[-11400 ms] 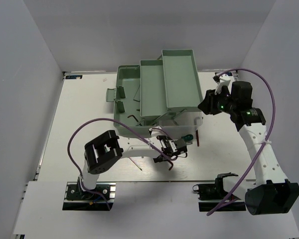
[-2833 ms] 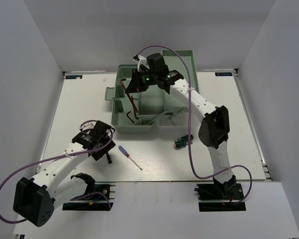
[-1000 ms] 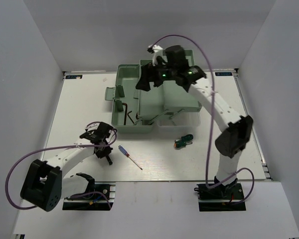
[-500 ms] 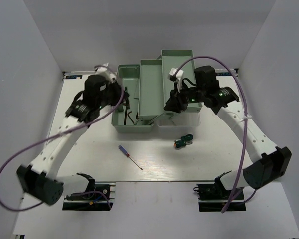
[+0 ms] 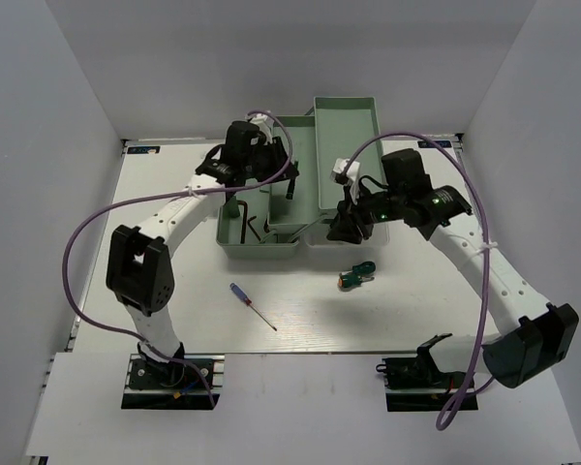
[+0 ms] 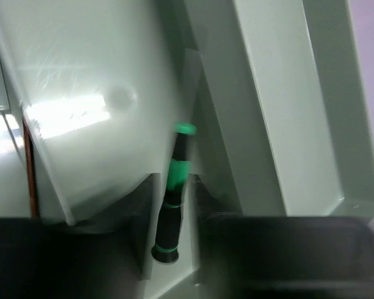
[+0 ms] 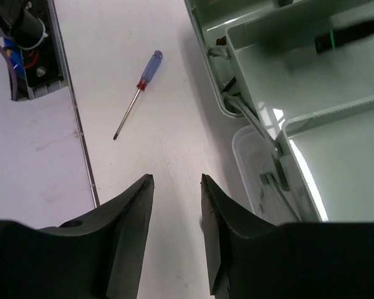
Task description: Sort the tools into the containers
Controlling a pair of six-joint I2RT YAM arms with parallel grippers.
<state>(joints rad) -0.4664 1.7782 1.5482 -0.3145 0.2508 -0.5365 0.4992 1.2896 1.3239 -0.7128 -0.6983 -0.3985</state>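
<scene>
A: Where is the black-handled screwdriver (image 6: pixel 171 215)?

B: Between the left fingers (image 6: pixel 146 215), over the middle tray (image 5: pixel 303 199). That view is blurred, so I cannot tell whether they clamp it or stand just loose.

A: And the right fingers (image 7: pixel 128 218)?

B: Apart, nothing between them, above the counter (image 7: pixel 112 37) at the near edge of the toolbox base (image 5: pixel 229 247), by its translucent lid (image 7: pixel 252 156).

A: What else lies around?

B: The blue-handled screwdriver (image 5: pixel 253 306) lies on the counter, nearer than the box. A stubby screwdriver (image 5: pixel 356 275) lies to its right, well apart. Hex keys (image 5: pixel 244 215) lie in the base's left part; the middle tray overhangs the rest.
</scene>
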